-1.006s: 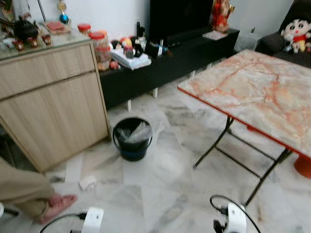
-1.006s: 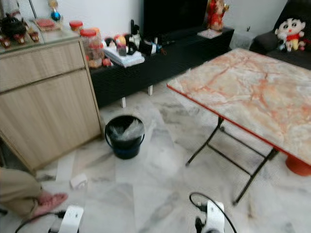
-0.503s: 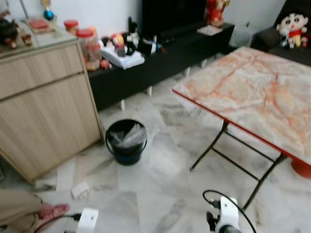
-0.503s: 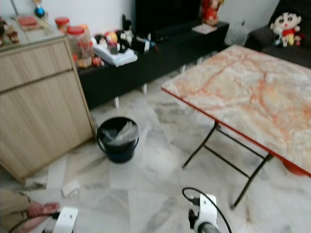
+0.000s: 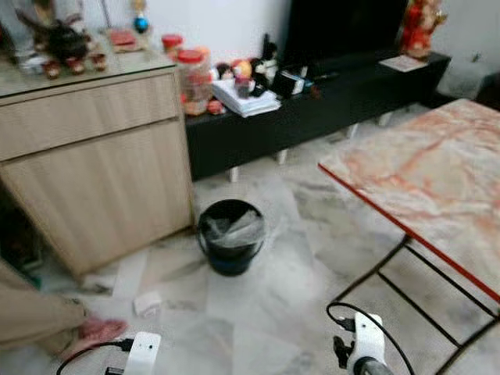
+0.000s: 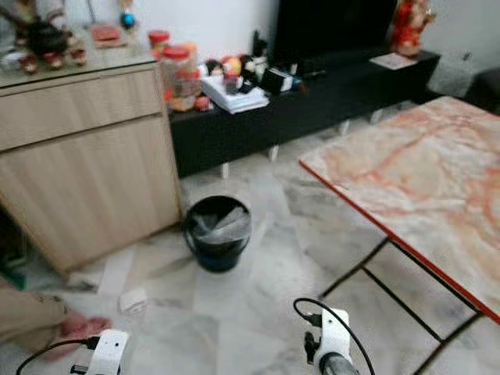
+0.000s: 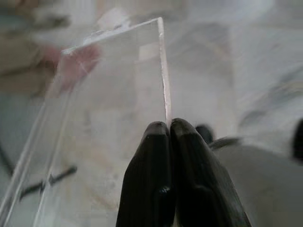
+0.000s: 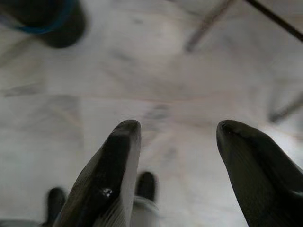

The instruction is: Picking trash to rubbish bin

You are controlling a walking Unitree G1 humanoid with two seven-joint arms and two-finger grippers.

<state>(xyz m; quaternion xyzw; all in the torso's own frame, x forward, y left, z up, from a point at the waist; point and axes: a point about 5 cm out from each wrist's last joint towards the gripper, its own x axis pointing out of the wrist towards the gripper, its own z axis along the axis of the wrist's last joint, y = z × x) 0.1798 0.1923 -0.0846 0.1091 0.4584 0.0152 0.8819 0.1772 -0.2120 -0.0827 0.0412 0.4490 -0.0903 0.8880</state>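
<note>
The black rubbish bin (image 5: 230,246) stands on the marble floor beside the wooden cabinet, with a clear liner inside. A small white piece of trash (image 5: 147,303) lies on the floor left of the bin and nearer me. In the left wrist view my left gripper (image 7: 169,125) is shut on the edge of a clear plastic piece (image 7: 109,94) that sticks out ahead of it. My right gripper (image 8: 177,127) is open over bare floor, nothing between its fingers, and the bin (image 8: 42,23) lies ahead of it. Both wrists show low in the eye views.
A wooden cabinet (image 5: 94,172) stands left of the bin, with a black TV console (image 5: 328,101) behind. A folding table with an orange marble top (image 5: 437,187) is on the right. A person's leg and pink slipper (image 5: 94,330) are at the lower left.
The whole picture has shifted right, so the camera has turned left. The bin now sits near the middle and the person's leg shows more.
</note>
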